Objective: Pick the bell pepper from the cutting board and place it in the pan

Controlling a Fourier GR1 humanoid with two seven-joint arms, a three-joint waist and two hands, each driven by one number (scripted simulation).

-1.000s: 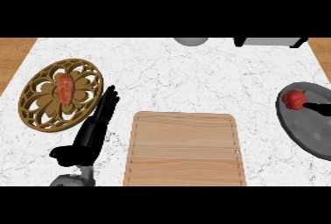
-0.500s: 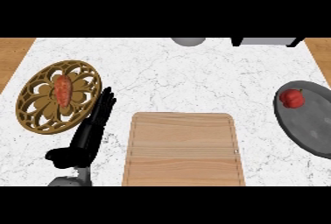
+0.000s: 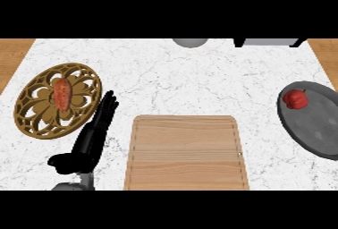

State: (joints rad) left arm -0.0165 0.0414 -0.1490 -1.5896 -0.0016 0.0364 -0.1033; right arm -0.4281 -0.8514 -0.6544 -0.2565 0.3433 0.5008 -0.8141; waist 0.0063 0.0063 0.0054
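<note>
Red bell pepper [image 3: 296, 99] sits in the round grey pan [image 3: 323, 129], pale wooden cutting board [image 3: 187, 152] carries nothing, so the job looks done. The black left hand [image 3: 84, 145] rests, fingers straight.

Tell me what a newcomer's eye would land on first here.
The red bell pepper stands out most, lying in the grey pan at the right edge. Next comes the ornate golden-brown openwork plate at the left, with an orange-red piece of food on it. Between that plate and the bare wooden cutting board lies the black left hand, fingers straight.
</note>
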